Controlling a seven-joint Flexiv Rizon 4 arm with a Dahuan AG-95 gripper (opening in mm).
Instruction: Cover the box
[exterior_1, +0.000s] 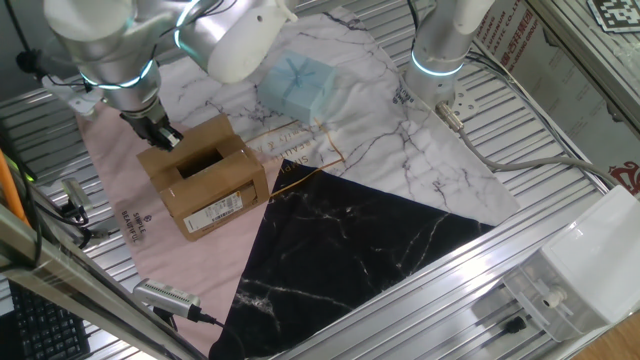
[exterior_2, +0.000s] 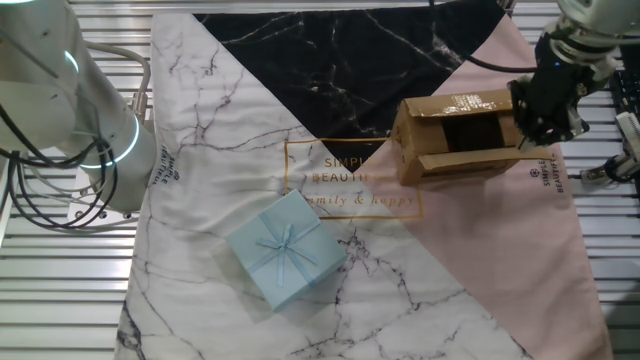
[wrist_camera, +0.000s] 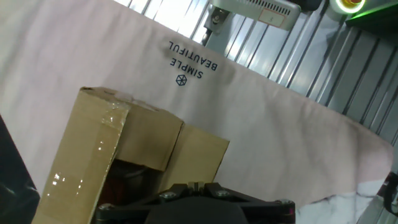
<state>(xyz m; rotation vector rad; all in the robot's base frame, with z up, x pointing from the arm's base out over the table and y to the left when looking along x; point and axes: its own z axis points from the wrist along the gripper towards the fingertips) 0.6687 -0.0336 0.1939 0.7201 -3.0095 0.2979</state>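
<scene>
Ribbed aluminium slats formed the table (exterior_1: 560, 130), and over them a cloth (exterior_2: 240, 150) was spread in three fields: white marble, black marble and pale pink, with gold lettering near the middle and a small dark "SIMPLE BEAUTIFUL" mark on the pink part. On the pink field the box (exterior_1: 205, 180) was set, close to where the three colours met, its white label turned toward the near edge in one fixed view. Its top was seen partly open: a dark gap showed between the flaps, and the long flaps were laid nearly flat while tape glinted on one in the hand view. The gripper (exterior_1: 160, 135) was held at the box's far end, in the air above the flaps, with the arm (exterior_1: 110, 50) rising above it, ringed by a blue light. The fingers were closed: the black fingers were bunched together above the cardboard in both fixed views and only the hand's body was shown in the hand view. A pale blue package (exterior_2: 285, 250) with a ribbon bow was laid on the white marble, well apart from the box. A second arm's base (exterior_2: 90, 140) was stood at the cloth's edge.
</scene>
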